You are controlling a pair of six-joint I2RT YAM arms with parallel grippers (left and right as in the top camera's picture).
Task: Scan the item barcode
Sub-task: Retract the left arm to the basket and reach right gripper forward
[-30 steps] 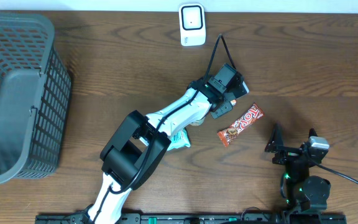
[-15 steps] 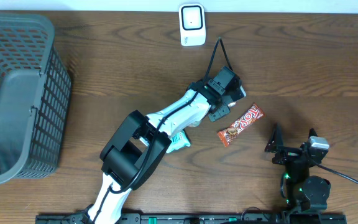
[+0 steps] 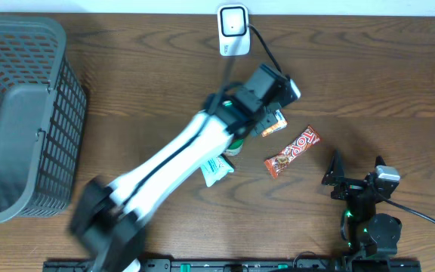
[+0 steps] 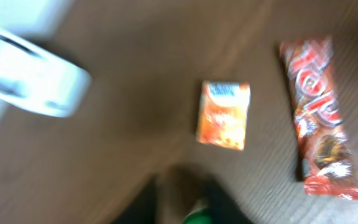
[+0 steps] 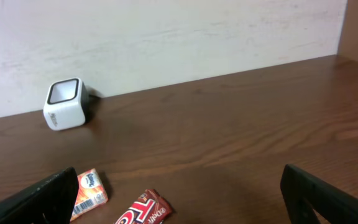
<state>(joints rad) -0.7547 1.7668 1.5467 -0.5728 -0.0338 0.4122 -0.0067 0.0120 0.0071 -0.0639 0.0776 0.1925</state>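
Since the left arm is blurred in both the overhead and its own wrist view, little about the left gripper (image 3: 269,112) reads cleanly. How wide its jaws stand I cannot tell, and nothing is seen clamped between them. The small orange packet (image 4: 224,116) (my guess at the item to be scanned) lies flat on the table (image 3: 399,68). It is just beside that gripper, between the scanner (image 3: 232,29) and the chocolate bar (image 3: 293,151). The right gripper (image 5: 179,174) sits at the near edge, jaws at full spread, empty.

Risks, as judged:
- The packet is flat on the wood, short of the scanner window, so no read is likely from where it lies. Which face carries the barcode cannot be made out.
- It is thin and lies low, so a pinch from above may skid it or scrape the table.
- The chocolate bar is near on one side, and a wide approach could nudge it.
- A black cable (image 3: 259,45) loops up from the wrist and passes just beside the scanner. A catch there could knock the scanner out of aim.

Around: a teal-and-white pouch (image 3: 216,169) lies partly under the forearm. The grey basket (image 3: 21,113) is far left, well apart. Nothing stands between packet and scanner.
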